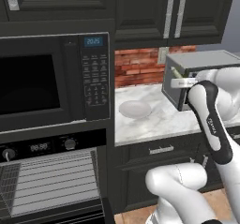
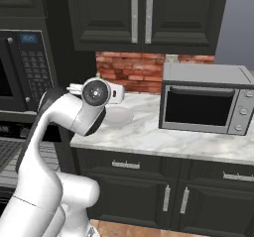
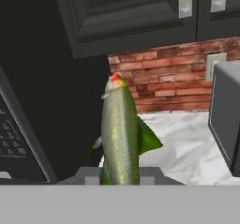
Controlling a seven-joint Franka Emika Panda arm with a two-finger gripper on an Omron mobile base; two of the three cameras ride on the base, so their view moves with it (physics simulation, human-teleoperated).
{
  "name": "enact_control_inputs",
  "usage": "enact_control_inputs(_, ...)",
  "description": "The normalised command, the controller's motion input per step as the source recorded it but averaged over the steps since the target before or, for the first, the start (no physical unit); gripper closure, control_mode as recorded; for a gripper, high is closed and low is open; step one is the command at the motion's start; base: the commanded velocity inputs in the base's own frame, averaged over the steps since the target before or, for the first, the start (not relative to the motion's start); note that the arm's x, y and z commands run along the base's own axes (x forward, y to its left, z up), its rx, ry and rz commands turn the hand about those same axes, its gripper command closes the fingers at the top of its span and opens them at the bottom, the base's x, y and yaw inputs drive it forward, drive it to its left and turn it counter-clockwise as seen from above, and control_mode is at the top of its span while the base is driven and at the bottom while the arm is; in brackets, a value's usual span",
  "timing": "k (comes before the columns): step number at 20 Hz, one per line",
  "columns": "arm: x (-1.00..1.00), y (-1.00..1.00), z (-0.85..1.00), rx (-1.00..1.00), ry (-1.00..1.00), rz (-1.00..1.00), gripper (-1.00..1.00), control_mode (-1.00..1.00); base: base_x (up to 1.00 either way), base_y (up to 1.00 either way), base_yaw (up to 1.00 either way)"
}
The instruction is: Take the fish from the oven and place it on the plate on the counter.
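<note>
The hand (image 3: 120,176) is clamped on the fish (image 3: 121,136). In the hand view the fish stands between the two fingers (image 3: 86,175), its lower end gripped and its reddish tip pointing away from the camera toward the brick wall (image 3: 173,75). Its body is green with a pale stripe, and a fin projects to one side.

In the left base view the hand (image 1: 180,82) is raised above the surface (image 1: 159,120), in front of the grey microwave (image 1: 201,75), with a sliver of the fish (image 1: 175,72) visible at its end. In the right base view the hand (image 2: 79,88) is above the left end of the surface (image 2: 163,139).

The plate (image 1: 135,109) sits on the surface, just right of the black microwave (image 1: 51,80). In the right base view the plate (image 2: 119,116) is partly hidden behind the arm.

The oven (image 1: 51,181) is open, below the black microwave, with its wire rack (image 1: 56,178) exposed.
</note>
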Motion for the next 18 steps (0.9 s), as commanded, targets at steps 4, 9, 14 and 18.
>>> enact_control_inputs(4, 0.69, 0.13, -0.42, -0.08, 0.43, 0.11, 1.0, -1.0, 0.0, 0.0, 0.0)
enact_control_inputs(9, 0.4, 0.04, -0.48, -0.08, 0.25, 0.0, 1.0, -1.0, 0.0, 0.0, 0.0)
enact_control_inputs(14, 0.46, 0.03, -0.71, -0.06, 0.17, 0.0, 1.0, -1.0, 0.0, 0.0, 0.0)
enact_control_inputs(18, 0.6, 0.06, -0.71, -0.01, 0.14, 0.0, 1.0, -1.0, 0.0, 0.0, 0.0)
